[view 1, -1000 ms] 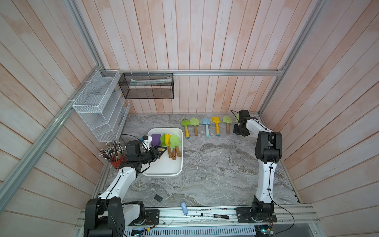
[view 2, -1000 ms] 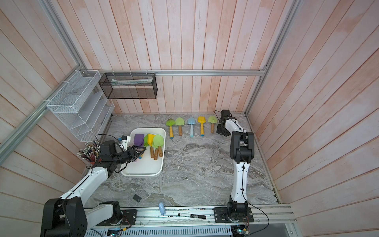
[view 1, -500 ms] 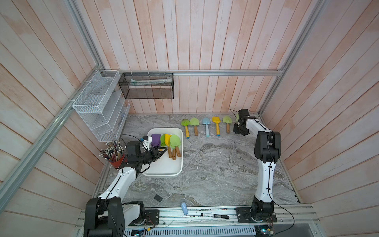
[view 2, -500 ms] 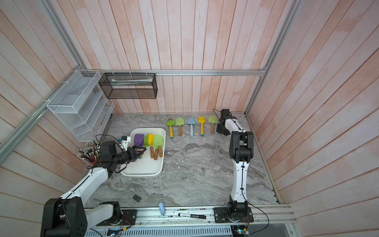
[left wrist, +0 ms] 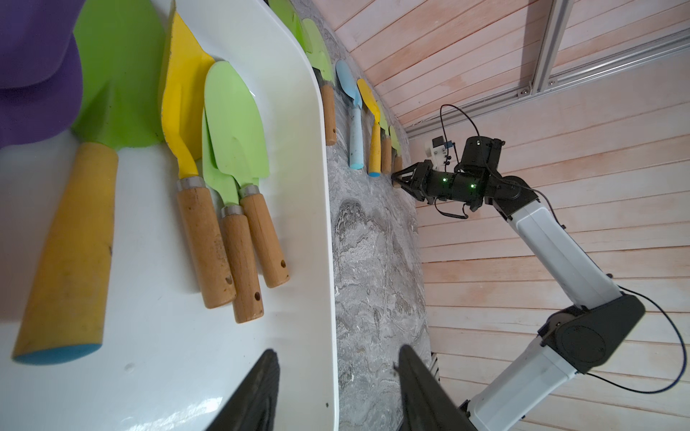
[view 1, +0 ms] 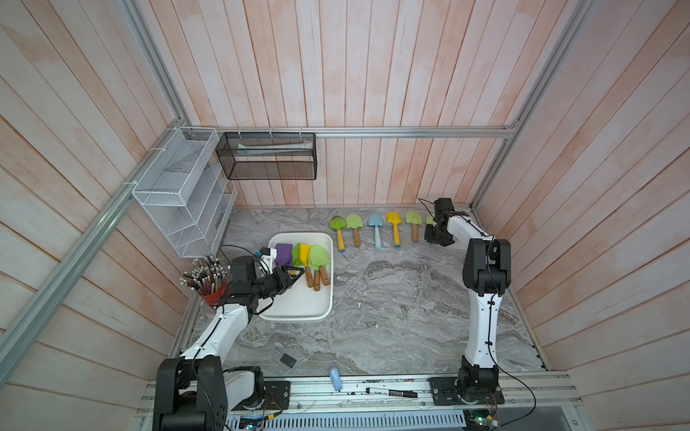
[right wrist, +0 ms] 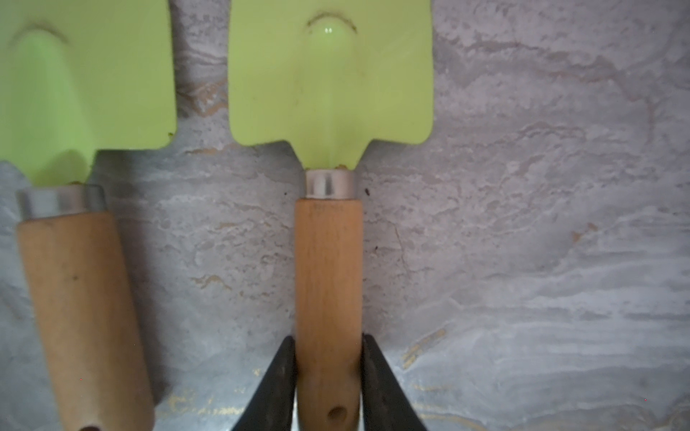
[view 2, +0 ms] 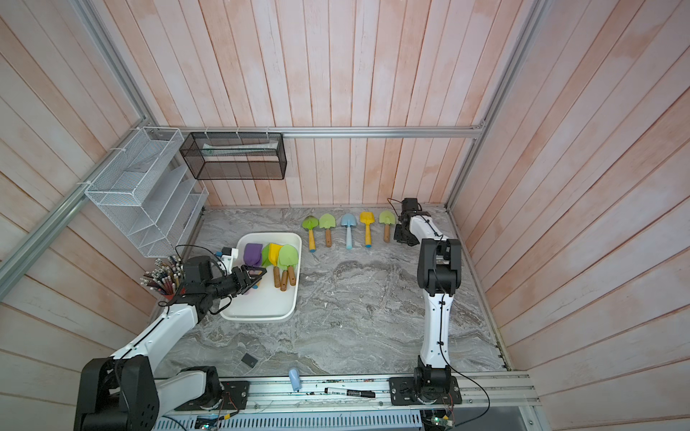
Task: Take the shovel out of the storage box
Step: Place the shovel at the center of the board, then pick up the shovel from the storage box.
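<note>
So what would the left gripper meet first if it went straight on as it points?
Probably the far wall of the storage box, past the wooden handles; the left gripper seems to hover above them, but height is unclear.

Item 1, left arm [view 1: 224,328]: lower left in both top views. I see it slanting up and right from its base, with the wrist stretched near level toward frame centre.
Item 2, left pincer [view 1: 295,274]: fingers [left wrist: 261,392] parted, nothing between them.
Item 3, right arm [view 1: 481,321]: right side of frame, standing upright to the elbow, then folded toward the upper left.
Item 4, right pincer [right wrist: 328,339]: tilted downward, its fingers close along both sides of the green shovel [right wrist: 328,261] handle. I cannot tell whether they press on it.
</note>
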Available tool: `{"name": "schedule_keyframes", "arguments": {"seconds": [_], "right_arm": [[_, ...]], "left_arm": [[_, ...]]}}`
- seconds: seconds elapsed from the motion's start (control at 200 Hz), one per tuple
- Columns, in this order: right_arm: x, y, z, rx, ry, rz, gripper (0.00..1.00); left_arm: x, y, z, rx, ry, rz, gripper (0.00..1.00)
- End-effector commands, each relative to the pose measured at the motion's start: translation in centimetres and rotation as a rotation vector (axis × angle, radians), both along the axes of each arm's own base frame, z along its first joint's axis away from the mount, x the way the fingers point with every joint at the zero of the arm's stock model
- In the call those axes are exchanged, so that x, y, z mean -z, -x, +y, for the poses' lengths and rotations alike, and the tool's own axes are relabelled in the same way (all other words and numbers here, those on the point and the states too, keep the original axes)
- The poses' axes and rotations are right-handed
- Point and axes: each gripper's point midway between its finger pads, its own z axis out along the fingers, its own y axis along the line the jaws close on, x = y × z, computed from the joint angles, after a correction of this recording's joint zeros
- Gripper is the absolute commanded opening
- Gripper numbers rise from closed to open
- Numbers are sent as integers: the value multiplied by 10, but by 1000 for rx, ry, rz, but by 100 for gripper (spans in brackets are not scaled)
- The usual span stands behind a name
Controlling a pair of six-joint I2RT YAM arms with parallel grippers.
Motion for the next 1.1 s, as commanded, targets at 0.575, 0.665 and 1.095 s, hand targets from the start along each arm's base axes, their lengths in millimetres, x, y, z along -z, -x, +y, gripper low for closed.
{"name": "schedule_keyframes", "arguments": {"seconds": [0.575, 0.665, 1.095], "right_arm": [[-157, 72, 89, -111, -148, -394, 48], [-153, 84, 112, -157, -160, -389, 48], [-137, 107, 120, -177, -197, -385, 48]], "left_arm": [[32, -39, -21, -41, -533, 40, 51], [40, -50, -27, -37, -582, 62, 47], [81, -90, -67, 39, -694, 154, 37]]}}
